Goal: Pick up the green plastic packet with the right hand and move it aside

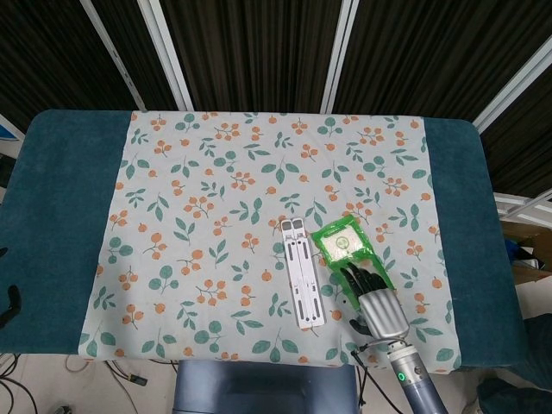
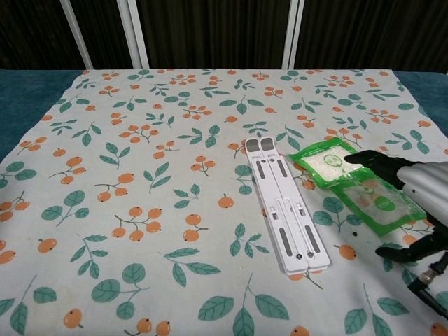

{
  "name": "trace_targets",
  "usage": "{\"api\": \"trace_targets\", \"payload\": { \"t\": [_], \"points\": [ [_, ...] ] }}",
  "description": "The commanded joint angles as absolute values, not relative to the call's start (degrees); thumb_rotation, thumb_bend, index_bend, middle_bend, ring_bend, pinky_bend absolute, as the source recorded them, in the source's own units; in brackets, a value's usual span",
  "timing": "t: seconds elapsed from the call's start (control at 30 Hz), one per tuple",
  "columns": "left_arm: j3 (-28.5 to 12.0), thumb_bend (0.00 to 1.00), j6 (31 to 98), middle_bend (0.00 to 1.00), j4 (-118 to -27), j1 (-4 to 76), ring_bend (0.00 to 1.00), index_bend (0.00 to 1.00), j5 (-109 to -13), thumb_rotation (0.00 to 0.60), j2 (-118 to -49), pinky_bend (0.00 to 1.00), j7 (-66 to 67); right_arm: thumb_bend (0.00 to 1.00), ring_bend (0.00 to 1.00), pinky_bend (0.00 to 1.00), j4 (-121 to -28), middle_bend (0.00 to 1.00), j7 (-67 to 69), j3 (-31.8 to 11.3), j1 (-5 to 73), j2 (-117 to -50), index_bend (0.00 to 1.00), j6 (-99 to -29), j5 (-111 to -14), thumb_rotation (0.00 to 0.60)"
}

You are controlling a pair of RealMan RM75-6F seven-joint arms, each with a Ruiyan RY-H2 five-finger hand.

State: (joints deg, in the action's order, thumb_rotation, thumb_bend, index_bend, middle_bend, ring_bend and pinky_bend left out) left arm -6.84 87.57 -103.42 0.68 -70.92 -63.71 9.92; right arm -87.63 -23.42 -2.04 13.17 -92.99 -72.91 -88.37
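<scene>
The green plastic packet point(image 1: 341, 241) lies flat on the floral cloth, right of centre, with its long side running away to the lower right. My right hand point(image 1: 378, 304) is over the packet's nearer half, dark fingers spread and pointing toward its upper section. In the chest view the fingers point(image 2: 374, 163) reach over the packet point(image 2: 325, 159) while the thumb sits apart below it; nothing is held. Whether the fingers touch the packet cannot be told. Only a dark sliver of my left hand point(image 1: 8, 302) shows at the left edge of the head view.
A white folded stand point(image 1: 300, 272) lies just left of the packet, almost touching it, also seen in the chest view point(image 2: 283, 210). The floral cloth point(image 1: 216, 216) covers the middle of the teal table point(image 1: 60, 216). Bare cloth stretches right of the packet.
</scene>
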Motion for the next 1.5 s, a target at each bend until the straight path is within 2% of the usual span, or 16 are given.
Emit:
{"api": "trace_targets", "payload": {
  "t": [0.03, 0.57, 1.1, 1.5],
  "points": [
    [-6.8, 0.55, 87.6, 0.00, -103.4, 0.7, 0.00, 0.13, -70.9, 0.600, -63.7, 0.00, 9.9, 0.21, 0.15, 0.22, -86.9, 0.09, -25.6, -3.5, 14.5, -95.0, 0.05, -71.8, -86.9, 0.600],
    [-6.9, 0.55, 87.6, 0.00, -103.1, 0.6, 0.00, 0.13, -71.1, 0.600, -63.8, 0.00, 9.2, 0.21, 0.15, 0.22, -82.5, 0.11, -32.4, -9.5, 20.8, -100.9, 0.08, -66.5, -79.0, 0.600],
    [-7.0, 0.55, 87.7, 0.00, -102.9, 0.6, 0.00, 0.13, -71.1, 0.600, -63.8, 0.00, 8.8, 0.24, 0.15, 0.22, -72.7, 0.15, -36.3, -14.0, 26.6, -106.4, 0.11, -63.6, -71.3, 0.600],
    [-7.1, 0.55, 87.4, 0.00, -103.1, 0.6, 0.00, 0.13, -70.6, 0.600, -63.7, 0.00, 9.0, 0.39, 0.17, 0.22, -70.9, 0.19, -35.3, -14.7, 28.2, -106.7, 0.17, -65.0, -70.1, 0.600]
  ]
}}
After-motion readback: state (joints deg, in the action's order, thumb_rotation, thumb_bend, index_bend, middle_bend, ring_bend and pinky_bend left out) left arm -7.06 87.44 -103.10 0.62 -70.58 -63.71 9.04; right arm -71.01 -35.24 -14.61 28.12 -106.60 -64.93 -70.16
